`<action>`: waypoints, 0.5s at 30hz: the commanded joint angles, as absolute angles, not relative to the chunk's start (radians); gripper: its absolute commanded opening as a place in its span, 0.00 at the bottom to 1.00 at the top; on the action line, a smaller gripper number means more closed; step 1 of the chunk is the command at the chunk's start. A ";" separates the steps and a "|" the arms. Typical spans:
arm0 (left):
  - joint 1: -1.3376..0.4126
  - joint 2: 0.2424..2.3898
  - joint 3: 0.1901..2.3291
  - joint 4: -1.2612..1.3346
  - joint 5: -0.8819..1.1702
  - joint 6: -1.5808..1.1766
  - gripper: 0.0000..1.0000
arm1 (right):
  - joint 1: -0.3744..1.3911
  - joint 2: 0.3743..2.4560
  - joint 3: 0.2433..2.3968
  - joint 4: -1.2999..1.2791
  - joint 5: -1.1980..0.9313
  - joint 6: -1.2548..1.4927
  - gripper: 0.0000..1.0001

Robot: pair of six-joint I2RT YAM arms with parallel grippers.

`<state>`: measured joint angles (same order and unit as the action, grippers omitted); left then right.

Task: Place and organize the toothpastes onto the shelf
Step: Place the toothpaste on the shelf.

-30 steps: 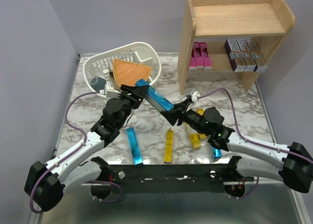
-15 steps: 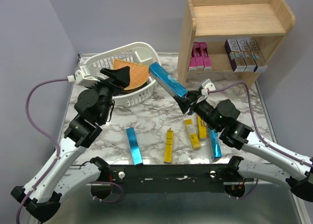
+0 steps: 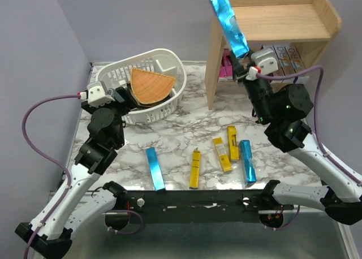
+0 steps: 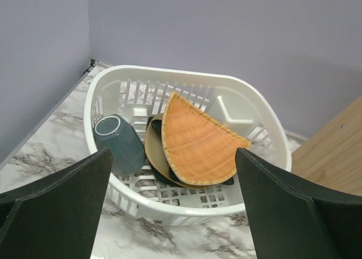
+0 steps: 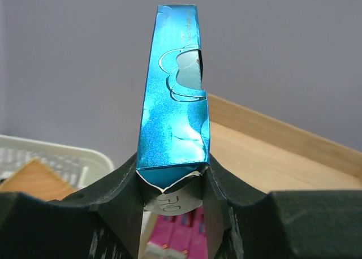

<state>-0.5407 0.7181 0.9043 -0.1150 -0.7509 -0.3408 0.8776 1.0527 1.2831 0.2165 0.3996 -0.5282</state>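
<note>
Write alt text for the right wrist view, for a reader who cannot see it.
The right pincer grips a shiny blue toothpaste carton by its lower end, upright. Behind it lies the wooden shelf; a white basket shows lower left.

A white slotted plastic basket (image 4: 186, 75) sits toward the far left of the marble-patterned counter (image 3: 186, 126), near the corner of the lavender walls (image 3: 113, 16). Inside it, an orange woven wedge (image 4: 201, 140) leans on edge against a tan round dish (image 4: 153, 154). A grey-blue cup (image 4: 120, 143) lies tilted just beside them. Behind these sit white plastic pieces (image 4: 231, 115).
</note>
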 commanded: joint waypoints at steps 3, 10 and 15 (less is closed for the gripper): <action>-0.514 0.718 0.896 -0.078 -0.767 -0.255 0.99 | 0.712 1.206 1.517 0.236 0.460 -0.831 0.34; -0.497 0.709 0.882 -0.061 -0.758 -0.238 0.99 | 0.621 1.328 1.568 0.198 0.466 -1.034 0.36; -0.491 0.707 0.879 -0.055 -0.747 -0.230 0.99 | 0.615 1.402 1.548 0.198 0.503 -1.193 0.38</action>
